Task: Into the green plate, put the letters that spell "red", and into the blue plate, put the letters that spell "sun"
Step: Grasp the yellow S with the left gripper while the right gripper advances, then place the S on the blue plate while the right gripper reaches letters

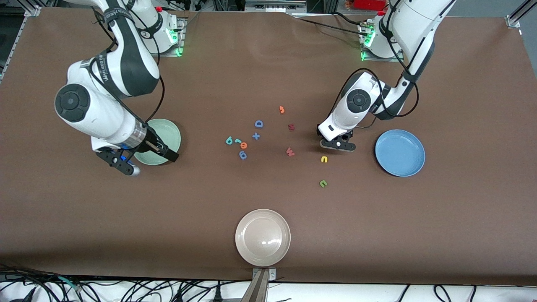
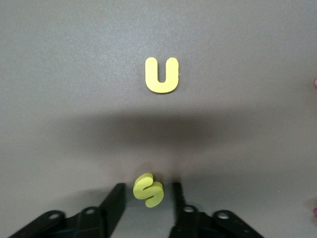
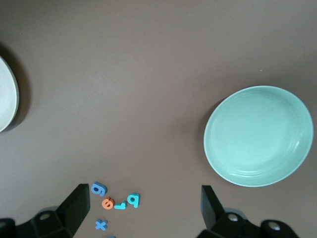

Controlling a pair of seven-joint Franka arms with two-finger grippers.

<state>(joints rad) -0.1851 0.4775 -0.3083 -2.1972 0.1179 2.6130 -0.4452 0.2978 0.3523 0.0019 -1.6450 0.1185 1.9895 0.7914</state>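
Take twelve o'clock as the robots' bases. At table centre sits a knot of letters: the d-shaped letter (image 1: 229, 140), r (image 1: 238, 140) and e (image 1: 243, 145) run side by side, the plus sign (image 1: 256, 136) just at their two o'clock.

At nine o'clock from them lies the right-arm plate (image 1: 168, 134), with the right gripper (image 1: 147, 161) spread wide over its near rim.

At three o'clock, well apart, lies the left-arm plate (image 1: 400, 152). Between it and the knot the left gripper (image 1: 337, 144) is down at the table, the s (image 2: 148, 189) between its fingers (image 2: 116, 198), clear of both. The u (image 1: 324, 159) lies just at its six o'clock, the n (image 1: 323, 183) nearer the camera again.

The third plate (image 1: 262, 237) sits at six o'clock by the table edge.
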